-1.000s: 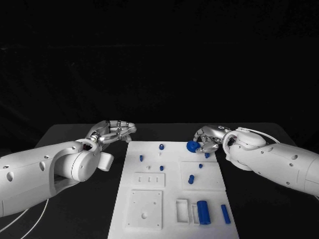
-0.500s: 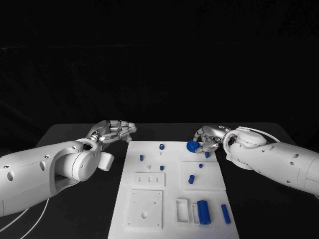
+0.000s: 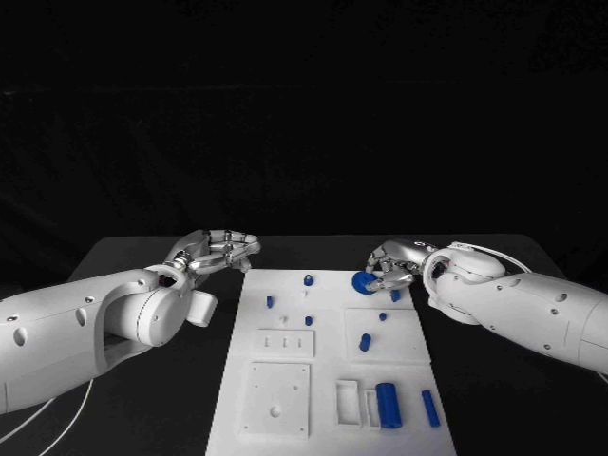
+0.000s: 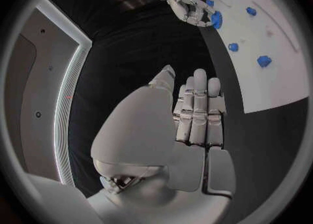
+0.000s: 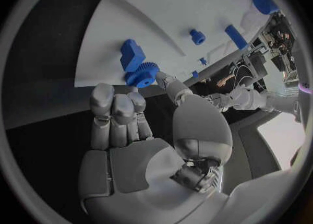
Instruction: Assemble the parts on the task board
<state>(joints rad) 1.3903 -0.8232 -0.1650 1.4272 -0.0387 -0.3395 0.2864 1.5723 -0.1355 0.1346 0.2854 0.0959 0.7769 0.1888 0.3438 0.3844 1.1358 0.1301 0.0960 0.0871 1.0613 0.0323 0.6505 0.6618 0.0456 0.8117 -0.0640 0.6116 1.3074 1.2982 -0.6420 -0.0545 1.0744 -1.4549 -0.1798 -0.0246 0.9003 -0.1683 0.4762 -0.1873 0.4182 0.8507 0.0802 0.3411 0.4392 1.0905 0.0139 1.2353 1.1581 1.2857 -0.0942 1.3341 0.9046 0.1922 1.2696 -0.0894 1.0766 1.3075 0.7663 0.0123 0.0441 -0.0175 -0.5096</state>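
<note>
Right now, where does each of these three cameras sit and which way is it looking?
Head view: on the robot's head, looking down at the task board; both white arms show.
Left wrist view: behind the left hand, facing the board's edge.
Right wrist view: behind the right hand, facing the board.
Shared: all three show the blue gear that the right hand holds.

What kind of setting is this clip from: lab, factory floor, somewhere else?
Probably a robotics test lab or staged demo bench. A white task board with small blue parts lies on a black table against a dark backdrop, and the right hand holds a blue gear above the board.
</note>
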